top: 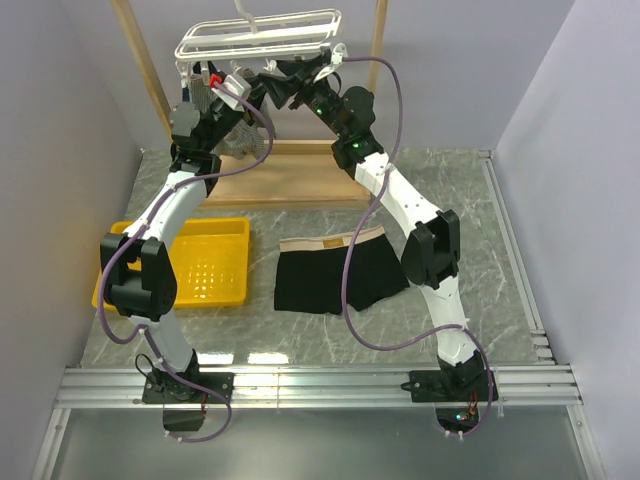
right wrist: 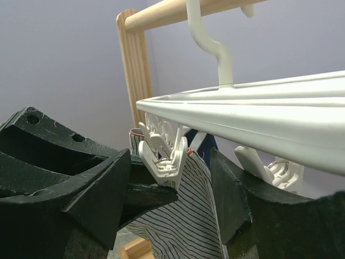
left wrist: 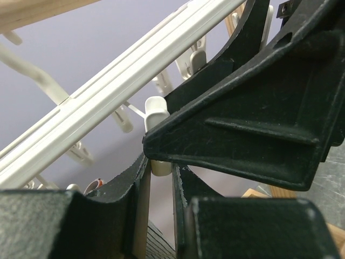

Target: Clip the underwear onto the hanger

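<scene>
The underwear, black boxer briefs with a tan waistband, lies flat on the table, far below both grippers. The white hanger hangs from the wooden frame at the back; its bars show in the left wrist view and the right wrist view. My left gripper is raised under the hanger, and its jaws pinch a white clip. My right gripper is open beside it, and its fingers stand on either side of the same clip, with a grey striped garment behind it.
A yellow tray sits on the table at the left. The wooden frame stand holds the hanger, with uprights at both sides. The grey striped garment hangs from the hanger's clips. The two grippers are very close together under the hanger.
</scene>
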### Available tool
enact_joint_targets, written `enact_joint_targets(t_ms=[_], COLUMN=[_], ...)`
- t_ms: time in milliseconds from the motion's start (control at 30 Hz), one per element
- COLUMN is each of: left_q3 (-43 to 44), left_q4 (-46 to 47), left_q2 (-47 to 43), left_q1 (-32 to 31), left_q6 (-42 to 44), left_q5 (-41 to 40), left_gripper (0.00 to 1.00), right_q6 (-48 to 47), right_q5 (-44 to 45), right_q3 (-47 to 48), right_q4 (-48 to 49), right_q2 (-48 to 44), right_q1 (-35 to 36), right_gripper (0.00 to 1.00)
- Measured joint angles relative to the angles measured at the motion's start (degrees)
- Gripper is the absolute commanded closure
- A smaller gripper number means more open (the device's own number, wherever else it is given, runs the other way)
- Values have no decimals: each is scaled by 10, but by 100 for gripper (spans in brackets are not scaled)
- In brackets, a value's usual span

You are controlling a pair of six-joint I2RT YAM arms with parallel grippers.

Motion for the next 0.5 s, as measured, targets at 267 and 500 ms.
enact_joint_targets(t_ms=[267,500], left_q3=[1,2], left_q4=[0,-2], left_q2=[0,0], left_q1=[0,0], left_q6=[0,1], left_q5=[2,3], left_gripper=[100,100], right_q6=[-14,-24], right_q5=[4,7], right_q3=[11,14], right_q4=[4,5], right_q2=[6,7], right_q1=[1,2], right_gripper=[36,40])
